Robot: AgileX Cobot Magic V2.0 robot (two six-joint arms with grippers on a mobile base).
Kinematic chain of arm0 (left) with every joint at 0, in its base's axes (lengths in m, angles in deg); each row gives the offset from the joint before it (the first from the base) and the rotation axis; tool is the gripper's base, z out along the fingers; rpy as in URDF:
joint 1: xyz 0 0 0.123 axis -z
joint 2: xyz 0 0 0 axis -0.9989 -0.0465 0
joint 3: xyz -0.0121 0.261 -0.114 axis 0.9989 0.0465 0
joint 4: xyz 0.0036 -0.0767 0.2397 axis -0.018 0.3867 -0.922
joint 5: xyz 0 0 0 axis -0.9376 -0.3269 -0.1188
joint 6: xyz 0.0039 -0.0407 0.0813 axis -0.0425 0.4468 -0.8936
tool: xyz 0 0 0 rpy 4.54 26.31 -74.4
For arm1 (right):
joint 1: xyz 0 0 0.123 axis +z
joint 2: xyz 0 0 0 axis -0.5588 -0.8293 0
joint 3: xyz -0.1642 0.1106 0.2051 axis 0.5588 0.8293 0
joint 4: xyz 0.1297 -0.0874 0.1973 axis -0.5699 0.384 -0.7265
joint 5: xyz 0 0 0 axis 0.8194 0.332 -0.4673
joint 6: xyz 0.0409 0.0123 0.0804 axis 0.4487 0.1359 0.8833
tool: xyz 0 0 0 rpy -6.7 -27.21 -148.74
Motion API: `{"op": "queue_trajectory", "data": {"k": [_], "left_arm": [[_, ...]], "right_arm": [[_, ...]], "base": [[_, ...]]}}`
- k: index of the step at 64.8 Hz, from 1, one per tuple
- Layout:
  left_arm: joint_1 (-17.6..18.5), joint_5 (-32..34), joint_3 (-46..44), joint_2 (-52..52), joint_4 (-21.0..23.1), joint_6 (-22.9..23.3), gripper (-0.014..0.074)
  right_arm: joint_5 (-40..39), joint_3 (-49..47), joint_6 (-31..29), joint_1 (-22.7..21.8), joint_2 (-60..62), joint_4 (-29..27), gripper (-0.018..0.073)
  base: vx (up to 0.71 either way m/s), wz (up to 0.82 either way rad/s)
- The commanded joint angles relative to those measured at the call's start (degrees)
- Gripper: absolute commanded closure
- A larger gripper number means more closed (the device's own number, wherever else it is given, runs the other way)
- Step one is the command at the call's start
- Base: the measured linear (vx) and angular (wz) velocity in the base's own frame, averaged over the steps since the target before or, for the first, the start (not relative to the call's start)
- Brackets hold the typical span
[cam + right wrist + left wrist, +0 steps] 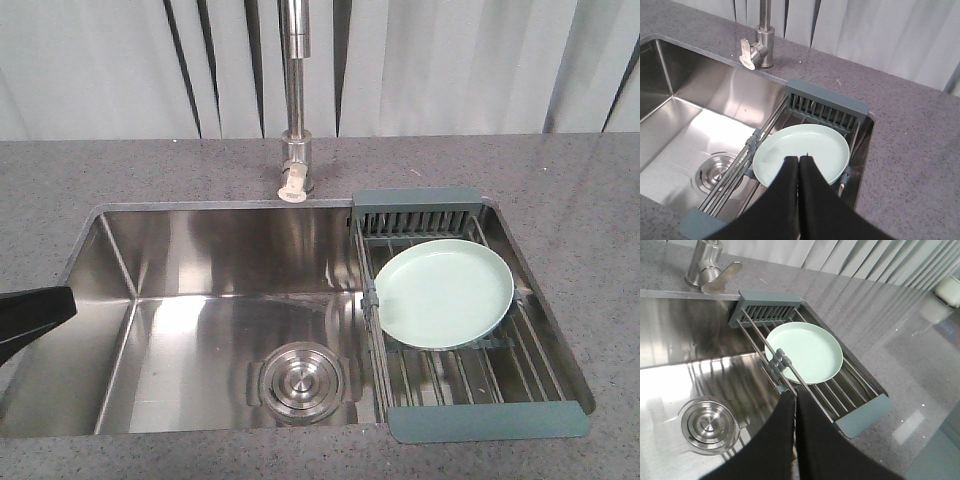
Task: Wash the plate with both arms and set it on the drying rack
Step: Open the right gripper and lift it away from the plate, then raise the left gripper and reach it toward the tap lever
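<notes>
Left gripper [795,396] pressed shut, tips together, nothing held, held up at the left side of the sink, well away from the drying rack [862,416] and the plate [807,351]. Right gripper [799,159] likewise closed and empty, tips high up and well away from the plate, only lined up with it in its own wrist view. In the front view only a black tip [35,310] of one arm showing at the left edge over the sink; the other arm out of that frame. Plate lying flat and face up on the steel rods at the rack's far half, just in front of the slotted grey-blue compartment [417,212]. Judged from the task: either placement already made or the pickup yet to come; cannot tell which. For a clean lift, open both sets of jaws first, take the low rim from opposite sides, keep the plate level. Around: steel sink basin [200,260] with round drain strainer [297,378] to the left of the rack, tap [296,100] rising from the speckled grey bench [100,170] behind. In the way: the grey-blue clips [778,362] on the rods beside the plate's sink-side rim.
</notes>
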Motion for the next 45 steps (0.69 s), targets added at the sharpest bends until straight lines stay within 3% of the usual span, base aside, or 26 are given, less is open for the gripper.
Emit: {"op": "queue_trajectory", "data": {"k": [1, 10, 15, 31, 45], "left_arm": [[0.02, 1.1, -1.55, -0.44, 5.05, 0.34, 0.0603], [0.02, 3.06, -2.12, -2.64, 9.84, 0.4, 0.0603], [0.02, 3.42, -4.97, -4.67, 10.37, 0.46, 0.0603], [0.02, 6.77, -26.51, -16.21, 10.77, 1.36, 0.0603], [0.06, 8.89, -40.49, -28.8, 17.8, 1.36, 0.0603]], "right_arm": [[-4.43, 2.5, -0.53, -0.42, 5.53, -0.84, 0.0566], [-4.24, 4.34, -0.64, -0.42, 9.63, -0.64, 0.0566], [-3.48, 4.34, -0.47, -0.42, 9.84, -0.45, 0.0566], [-0.63, 4.34, -0.16, -0.42, 9.84, -0.45, 0.0566], [-0.09, 4.34, 0.95, -0.42, 9.84, -0.21, 0.0566]], "base": [[0.0, 0.0], [0.0, 0.0], [0.0, 0.0], [0.0, 0.0], [0.0, 0.0]]}}
